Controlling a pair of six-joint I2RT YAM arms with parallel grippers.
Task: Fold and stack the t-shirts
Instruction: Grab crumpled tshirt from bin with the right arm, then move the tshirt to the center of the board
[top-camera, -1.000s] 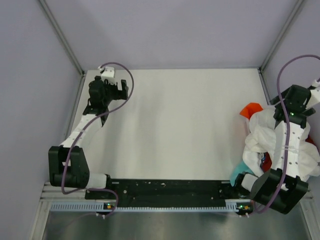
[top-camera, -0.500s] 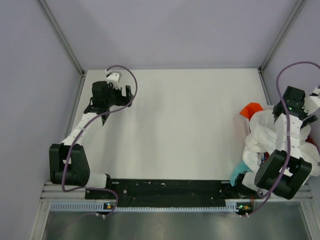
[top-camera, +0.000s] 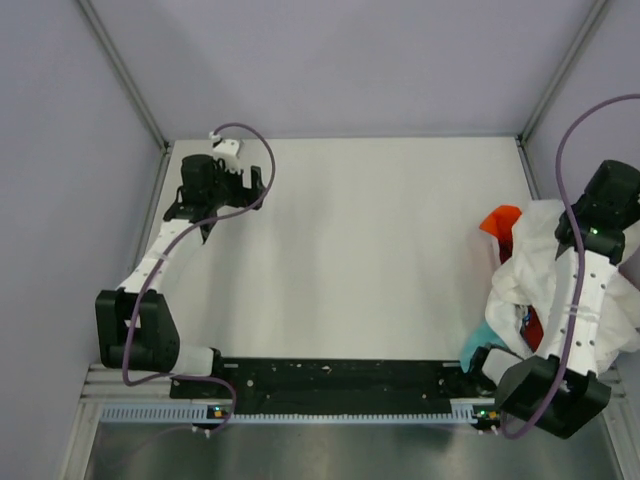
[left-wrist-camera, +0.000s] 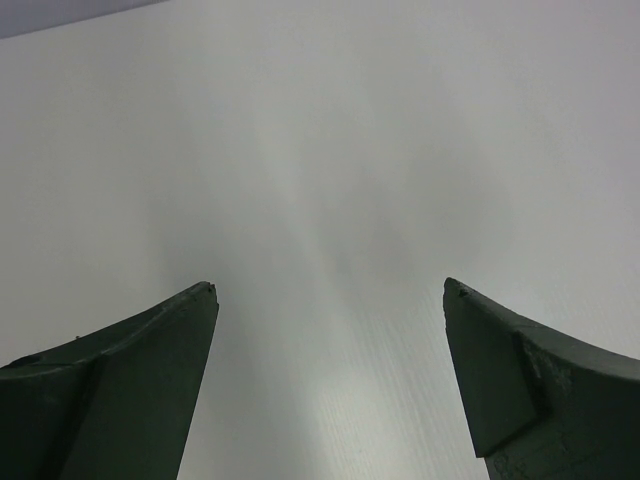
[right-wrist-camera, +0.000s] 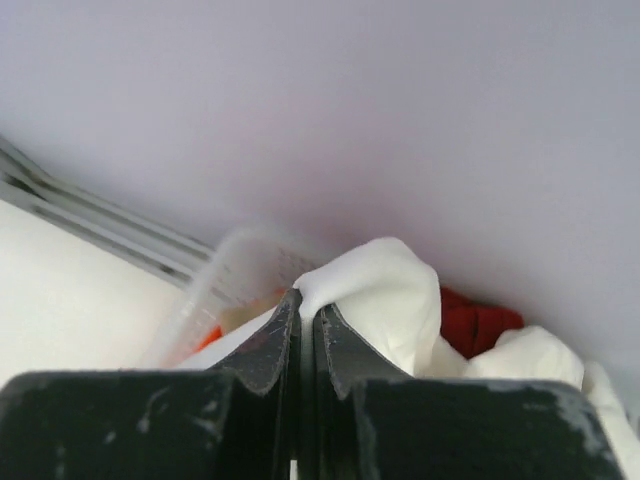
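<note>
A heap of t-shirts lies at the table's right edge: a white t-shirt (top-camera: 535, 262) on top, an orange one (top-camera: 499, 219) behind it, a teal one (top-camera: 478, 343) at the near side and red cloth (right-wrist-camera: 478, 325) underneath. My right gripper (right-wrist-camera: 308, 308) is shut on a fold of the white t-shirt (right-wrist-camera: 385, 300), pinched between its fingertips and raised a little. In the top view the right wrist (top-camera: 608, 200) sits over the heap and hides the fingers. My left gripper (left-wrist-camera: 330, 290) stands open over bare table at the far left (top-camera: 222, 182), holding nothing.
A white plastic basket (right-wrist-camera: 225, 275) shows blurred behind the pinched cloth, against the right wall (right-wrist-camera: 400, 100). Metal frame posts (top-camera: 125, 75) rise at the back corners. The black arm rail (top-camera: 330, 378) runs along the near edge of the white table (top-camera: 370, 250).
The right gripper has closed on the white t-shirt and its wrist has shifted right and up over the heap. The left wrist has moved slightly.
</note>
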